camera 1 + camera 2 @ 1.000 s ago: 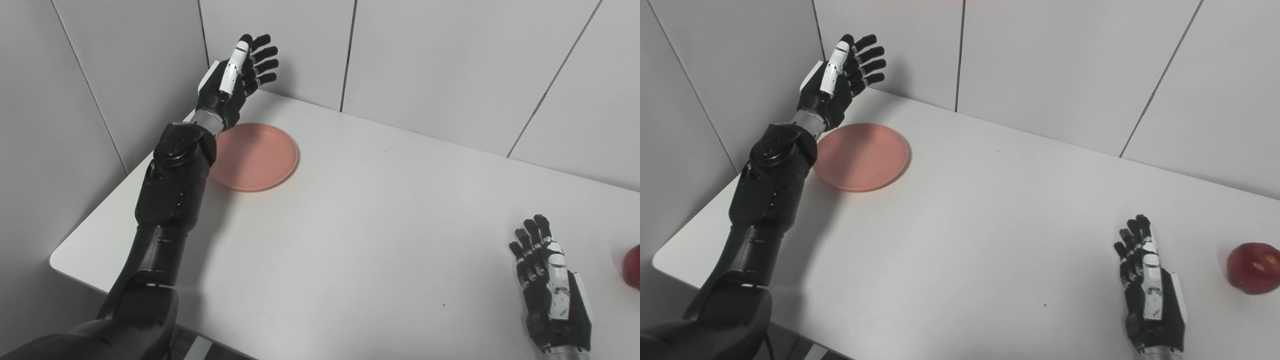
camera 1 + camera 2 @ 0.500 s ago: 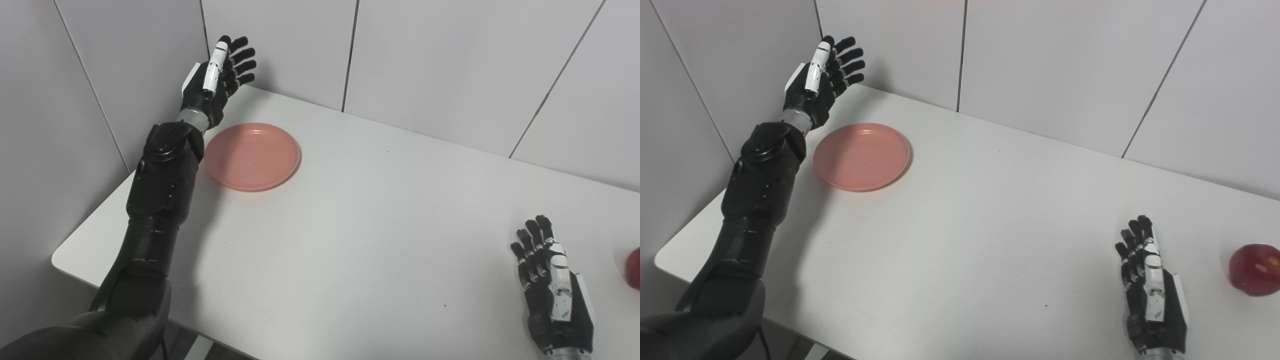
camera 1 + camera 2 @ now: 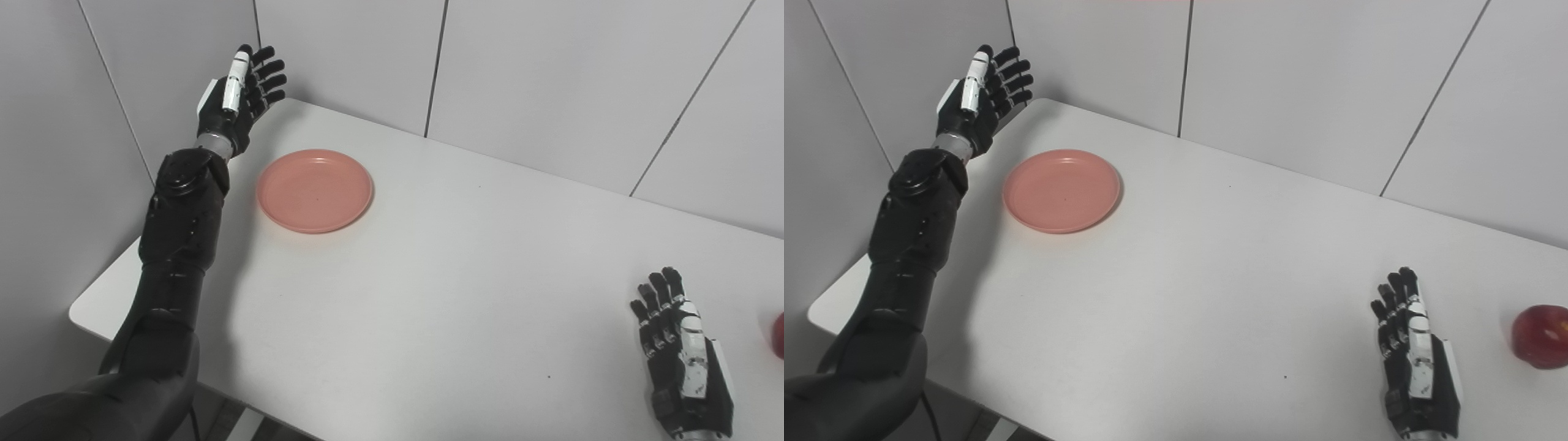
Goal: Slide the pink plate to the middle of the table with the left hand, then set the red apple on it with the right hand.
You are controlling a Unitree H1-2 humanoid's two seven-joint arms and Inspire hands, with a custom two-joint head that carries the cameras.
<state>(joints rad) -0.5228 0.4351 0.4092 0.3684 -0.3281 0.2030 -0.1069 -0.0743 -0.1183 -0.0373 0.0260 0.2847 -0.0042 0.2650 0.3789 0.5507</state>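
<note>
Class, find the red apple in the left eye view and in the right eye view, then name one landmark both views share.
Left eye view: red apple cut off at the right edge, only a sliver showing.
Right eye view: whole, lower right, on the table right of the right hand.
Shared landmark: the pink plate, upper left.

Left arm extended forward and raised; left hand [image 3: 236, 101] upright, fingers [image 3: 264, 76] spread, holding nothing. Right hand [image 3: 1415, 364] low near the bottom right edge of the view, fingers extended forward and apart, holding nothing.
</note>
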